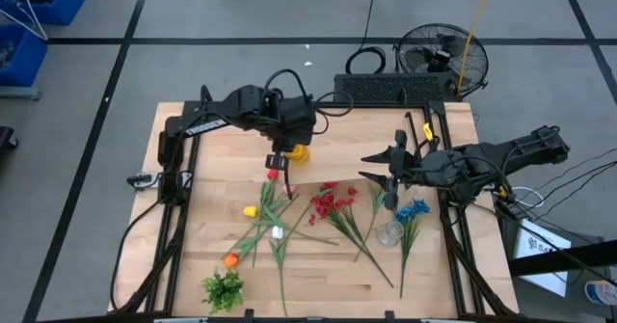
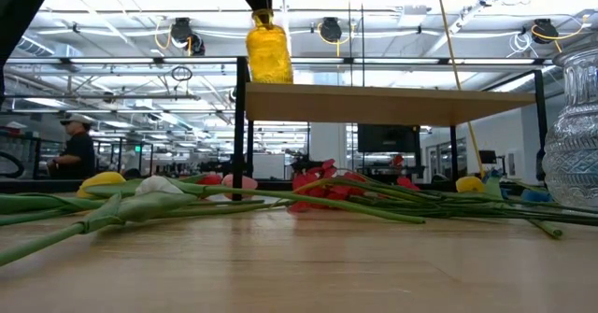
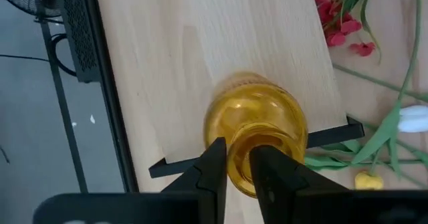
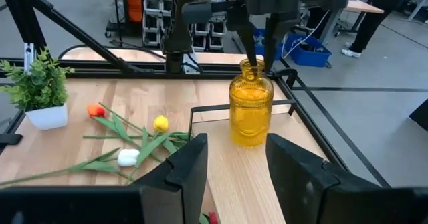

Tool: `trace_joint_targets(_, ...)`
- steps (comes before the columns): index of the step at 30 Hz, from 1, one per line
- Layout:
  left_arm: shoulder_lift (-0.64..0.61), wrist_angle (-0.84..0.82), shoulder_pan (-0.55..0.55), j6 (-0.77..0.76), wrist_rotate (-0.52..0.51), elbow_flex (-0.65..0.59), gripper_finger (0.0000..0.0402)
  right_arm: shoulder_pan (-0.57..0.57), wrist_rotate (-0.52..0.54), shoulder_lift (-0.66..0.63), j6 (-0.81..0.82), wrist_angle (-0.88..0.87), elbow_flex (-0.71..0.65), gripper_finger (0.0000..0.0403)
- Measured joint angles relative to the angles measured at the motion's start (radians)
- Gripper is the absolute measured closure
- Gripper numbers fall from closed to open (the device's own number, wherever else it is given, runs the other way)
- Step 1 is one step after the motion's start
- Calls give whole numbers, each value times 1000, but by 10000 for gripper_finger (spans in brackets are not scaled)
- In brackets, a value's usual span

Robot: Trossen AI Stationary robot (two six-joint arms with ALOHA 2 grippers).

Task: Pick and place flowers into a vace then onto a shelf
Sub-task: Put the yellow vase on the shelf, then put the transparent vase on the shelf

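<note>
A yellow glass vase [image 1: 300, 152] stands upright on the left end of the shelf [image 2: 374, 103], a light-wood plank on black legs. My left gripper [image 3: 239, 167] comes down on its neck and is shut on it. My right gripper [image 4: 237, 174] hovers open over the shelf's right part [image 1: 390, 174], facing the vase and touching nothing. The flowers lie flat on the tabletop in front of the shelf: a red berry spray [image 1: 328, 202], blue blossoms [image 1: 413, 210], and yellow [image 1: 250, 210], white [image 1: 278, 232] and orange [image 1: 230, 259] tulips. My left gripper pinches the rim of the yellow vase's neck [image 3: 239, 150], with one finger [image 3: 271, 174] seemingly inside the mouth and the other [image 3: 212, 164] outside. The fingers come from above, pointing down. The vase stays upright with its base on the shelf's end [image 4: 251, 140].
A clear glass vase [image 1: 390, 233] stands on the table near the blue blossoms. A short leafy clump in a white pot [image 1: 224, 289] sits at the near left. A black box [image 1: 390, 90] lies at the far edge, a fan [image 1: 443, 58] beyond it. A person [image 2: 77, 149] stands far off.
</note>
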Motion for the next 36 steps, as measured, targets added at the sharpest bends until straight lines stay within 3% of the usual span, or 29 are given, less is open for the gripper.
trace_joint_targets(14, -1, 5, -4, 40, -87, 0, 245, 0, 0, 0, 0, -24, 0, 257)
trace_joint_targets(21, -3, 45, -41, 76, -101, 0, 241, 0, 0, 0, -3, -24, 0, 257)
trace_joint_targets(27, -10, 53, -71, 105, -231, 0, 240, 0, 0, 0, -4, -24, 0, 257)
trace_joint_targets(36, -66, 72, -125, 105, -338, 0, 240, 0, -31, 0, 14, -21, 0, 257)
